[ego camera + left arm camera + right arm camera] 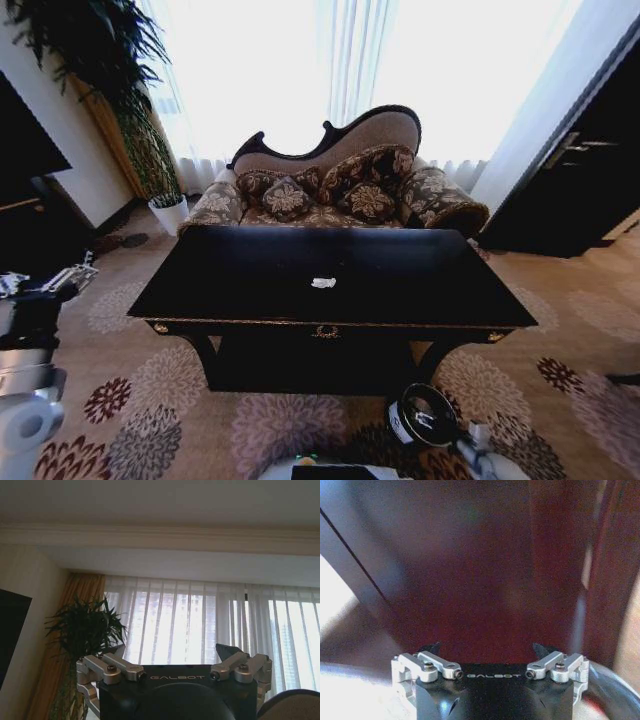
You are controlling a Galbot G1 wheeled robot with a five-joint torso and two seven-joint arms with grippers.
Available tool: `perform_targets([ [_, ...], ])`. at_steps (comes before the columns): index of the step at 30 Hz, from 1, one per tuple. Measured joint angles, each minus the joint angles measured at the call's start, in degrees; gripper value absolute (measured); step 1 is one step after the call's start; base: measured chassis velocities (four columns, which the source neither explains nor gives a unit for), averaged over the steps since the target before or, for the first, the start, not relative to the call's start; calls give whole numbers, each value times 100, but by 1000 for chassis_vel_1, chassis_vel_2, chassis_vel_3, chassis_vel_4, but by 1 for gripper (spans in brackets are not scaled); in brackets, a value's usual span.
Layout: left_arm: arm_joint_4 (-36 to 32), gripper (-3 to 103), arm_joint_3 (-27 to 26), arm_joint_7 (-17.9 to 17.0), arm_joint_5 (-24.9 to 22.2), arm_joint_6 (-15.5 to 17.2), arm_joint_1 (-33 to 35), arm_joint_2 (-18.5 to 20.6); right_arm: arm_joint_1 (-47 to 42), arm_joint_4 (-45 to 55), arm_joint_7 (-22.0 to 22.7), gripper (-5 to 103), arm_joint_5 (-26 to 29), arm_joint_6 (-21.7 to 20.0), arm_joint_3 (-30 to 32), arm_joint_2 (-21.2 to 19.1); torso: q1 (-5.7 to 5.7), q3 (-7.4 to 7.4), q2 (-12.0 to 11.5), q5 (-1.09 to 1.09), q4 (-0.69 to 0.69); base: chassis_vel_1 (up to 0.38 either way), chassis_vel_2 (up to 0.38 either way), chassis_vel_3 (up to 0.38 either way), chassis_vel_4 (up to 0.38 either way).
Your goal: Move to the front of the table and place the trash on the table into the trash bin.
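Head view: the black glossy table (250, 300) is seen straight ahead, its gold ornament centred on the front rail. A small white piece of trash (323, 283) lies on the tabletop, near the middle and slightly toward the front edge. Behind the table, a patterned sofa (330, 190) with cushions is set before bright curtained windows (300, 60), and a tall potted plant (130, 120) stands at the far left. The trash bin (428, 415) is seen on the floral carpet (150, 400), low at the front right of the table, near its right leg.

The left gripper (72, 275) is held raised at the left, well apart from the table; in the left wrist view its fingers (227, 652) are spread wide with nothing between them. In the right wrist view the right gripper (487, 652) is pointed at a dark glossy surface, its fingers (432, 649) likewise spread wide and holding nothing.
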Motion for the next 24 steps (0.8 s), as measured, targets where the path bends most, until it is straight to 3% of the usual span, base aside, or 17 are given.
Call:
perform_targets([
  [2, -6, 100, 19, 0, 3, 4, -11, -19, -169, 424, -642, 100, 1073, 58, 27, 61, 0, 0, 0, 4, 0, 0, 0, 0, 0],
  [3, -6, 100, 19, 0, 3, 4, -11, -19, -169, 424, -642, 100, 1073, 58, 27, 61, 0, 0, 0, 4, 0, 0, 0, 0, 0],
  [7, -27, 100, 46, -3, 22, 13, -11, -30, -347, 1015, -2051, 100, 1746, 44, 344, 188, 0, 0, 0, 0, 2, 0, 0, 0, 0],
  [8, -27, 100, 46, -3, 22, 13, -11, -30, -347, 1015, -2051, 100, 1746, 44, 344, 188, 0, 0, 0, 0, 2, 0, 0, 0, 0],
  [12, -46, 100, 47, -3, 31, 27, -7, -13, -481, 1431, -3193, 100, 2325, 21, 567, 237, 0, 0, 0, 3, 1, 0, 0, 0, 0],
  [24, -365, 100, -96, -28, -36, 82, 114, -94, -573, 2160, -4017, 100, 3375, -456, 1010, 115, 0, 0, 0, 3, 1, 0, 0, 0, 0],
])
